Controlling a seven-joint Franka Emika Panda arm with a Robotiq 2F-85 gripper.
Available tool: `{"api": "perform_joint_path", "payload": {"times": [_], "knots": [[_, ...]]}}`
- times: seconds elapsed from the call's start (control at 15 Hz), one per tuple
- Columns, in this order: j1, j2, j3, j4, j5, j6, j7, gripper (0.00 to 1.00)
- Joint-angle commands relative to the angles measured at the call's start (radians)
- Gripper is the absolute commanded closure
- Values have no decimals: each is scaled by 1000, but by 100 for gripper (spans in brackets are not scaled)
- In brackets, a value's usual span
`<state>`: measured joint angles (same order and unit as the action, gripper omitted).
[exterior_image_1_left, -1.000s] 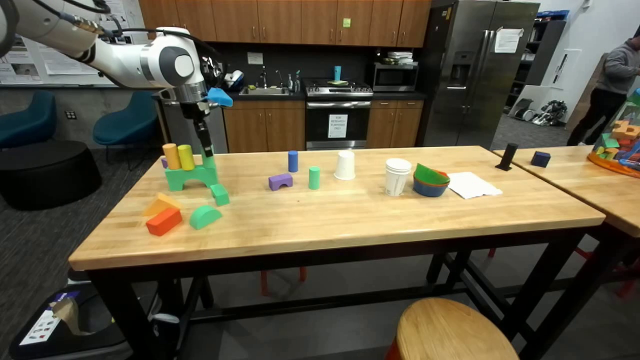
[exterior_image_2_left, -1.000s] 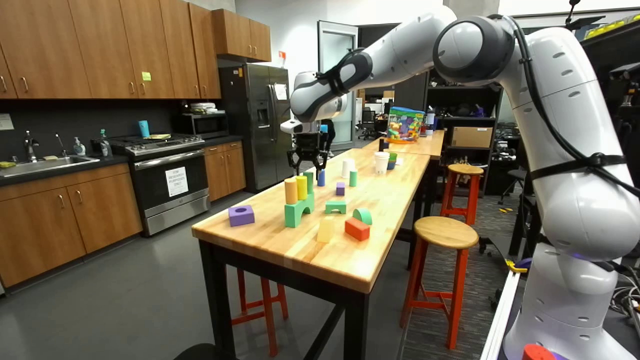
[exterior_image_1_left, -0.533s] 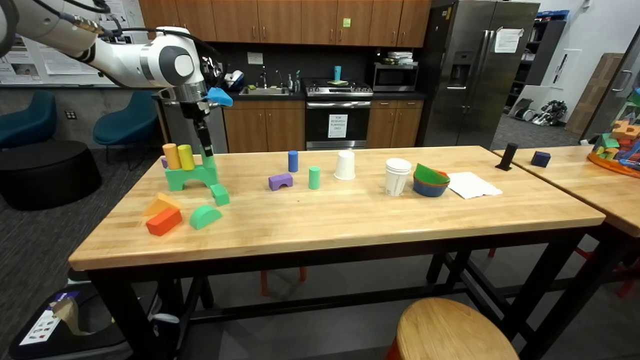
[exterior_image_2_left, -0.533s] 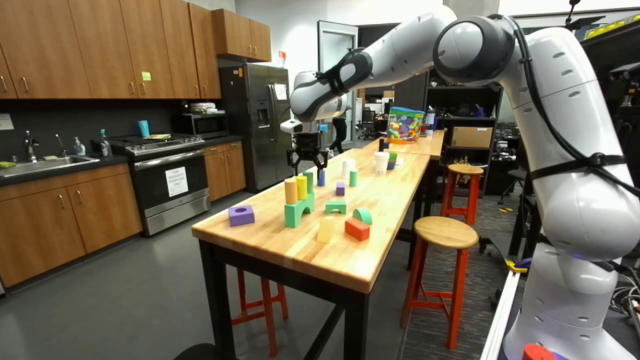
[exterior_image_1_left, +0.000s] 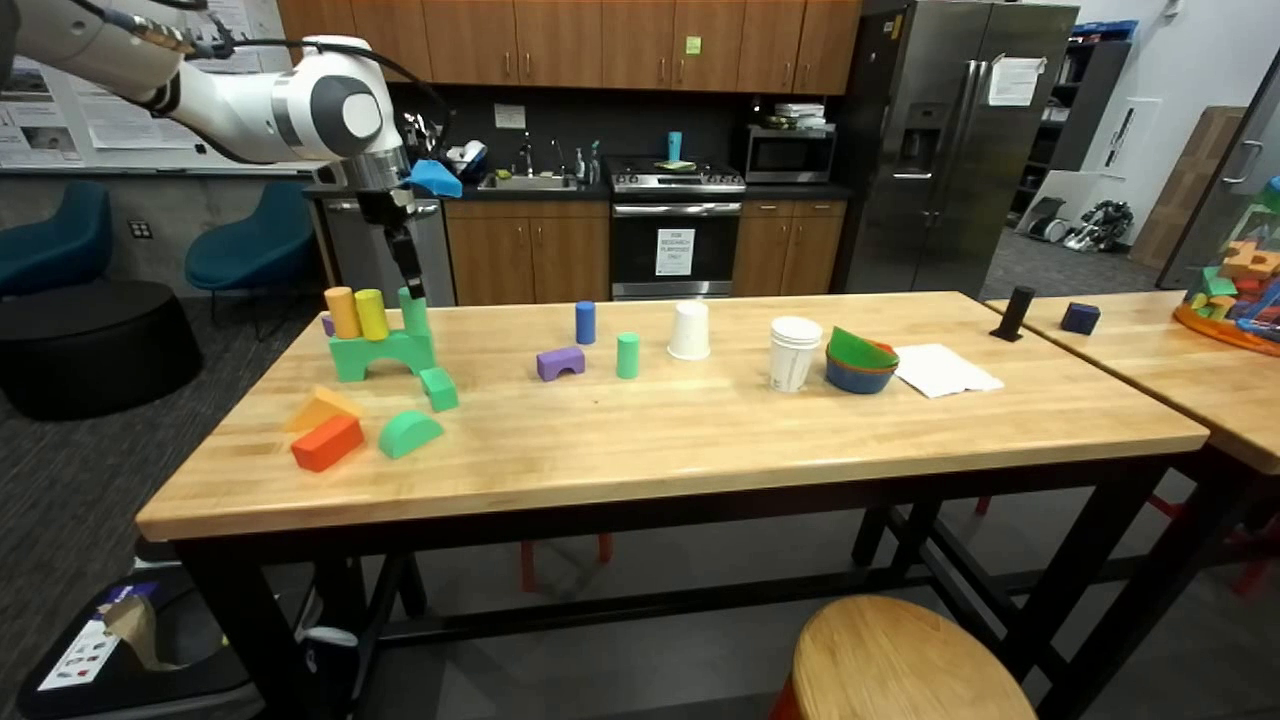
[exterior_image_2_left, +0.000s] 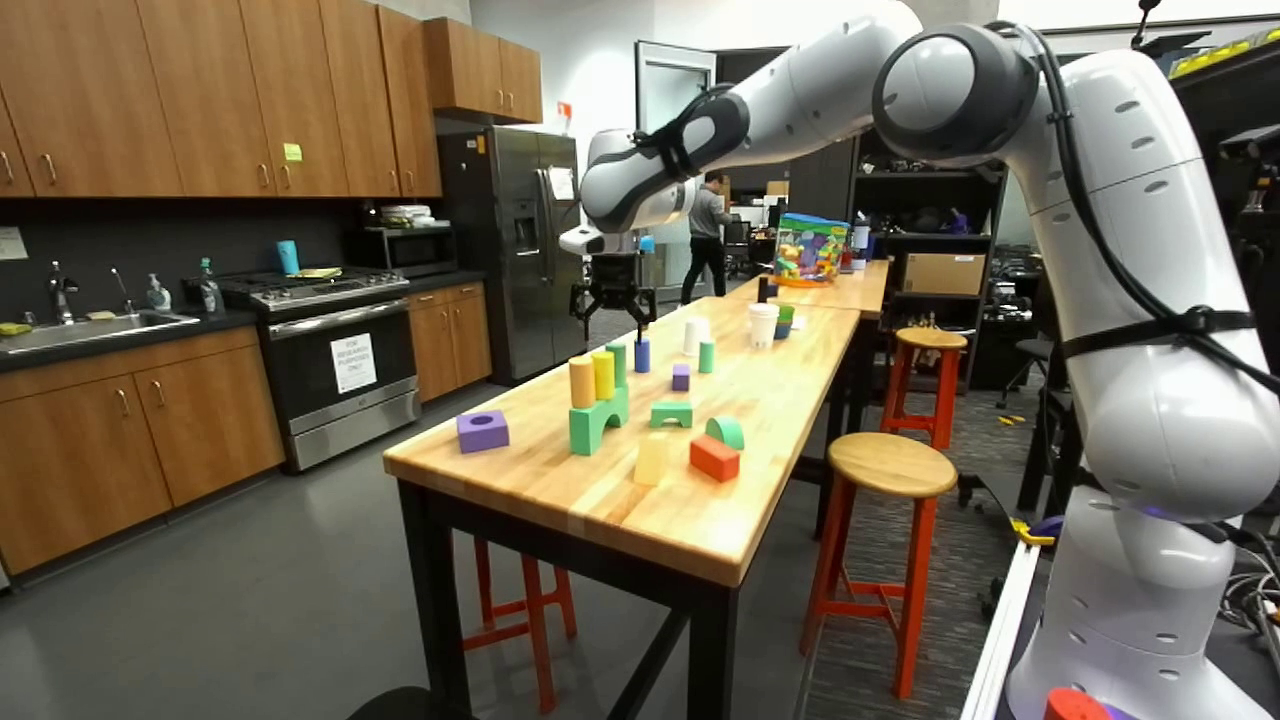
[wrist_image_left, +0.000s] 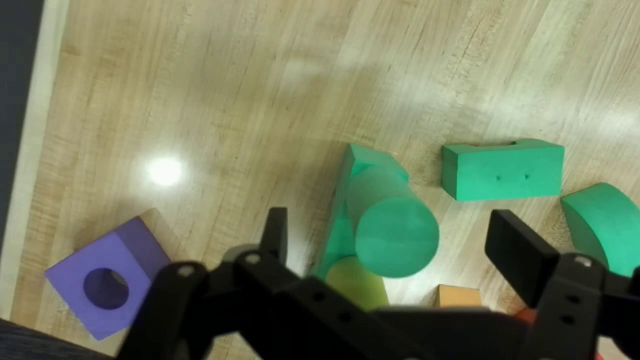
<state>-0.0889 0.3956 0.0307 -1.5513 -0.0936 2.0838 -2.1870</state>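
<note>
My gripper (exterior_image_1_left: 414, 288) is open and empty, just above the tall green cylinder (exterior_image_1_left: 413, 314). In the wrist view the jaws (wrist_image_left: 387, 222) stand on either side of the cylinder's round top (wrist_image_left: 397, 237), apart from it. The cylinder stands upright on one end of a green arch block (exterior_image_1_left: 385, 350). A yellow cylinder (exterior_image_1_left: 373, 315) and an orange cylinder (exterior_image_1_left: 343, 313) stand beside it on the same arch. The arch with its three cylinders also shows in an exterior view (exterior_image_2_left: 598, 420). The orange cylinder is hidden in the wrist view.
Near the arch lie a small green block (exterior_image_1_left: 439, 389), green half-round (exterior_image_1_left: 410, 434), red block (exterior_image_1_left: 328, 444), yellow wedge (exterior_image_1_left: 322, 408) and purple holed block (exterior_image_2_left: 483, 431). Further along stand a blue cylinder (exterior_image_1_left: 586, 323), purple arch (exterior_image_1_left: 561, 363), short green cylinder (exterior_image_1_left: 628, 356), cups (exterior_image_1_left: 794, 355) and bowls (exterior_image_1_left: 862, 365).
The gripper has risen slightly off the green cylinder, and its fingers look wider apart. The cylinder stays on the arch. A person has moved in the background.
</note>
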Motion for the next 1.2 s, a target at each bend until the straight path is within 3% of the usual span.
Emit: {"api": "perform_joint_path", "payload": {"times": [0.0, 0.2, 0.47, 0.8, 1.0, 1.07, 1.13], "knots": [[14, -105, 2, -23, -23, -23, -1, 0], [16, -194, 1, -60, -41, -26, -42, 0], [9, -311, -27, -153, -72, 25, -4, 0], [-37, -429, -108, -322, -28, 114, 179, 0], [-52, -449, -144, -400, -58, 191, 321, 0], [-45, -405, -143, -322, -40, 128, 232, 0], [-50, -412, -151, -347, -41, 152, 260, 0]]}}
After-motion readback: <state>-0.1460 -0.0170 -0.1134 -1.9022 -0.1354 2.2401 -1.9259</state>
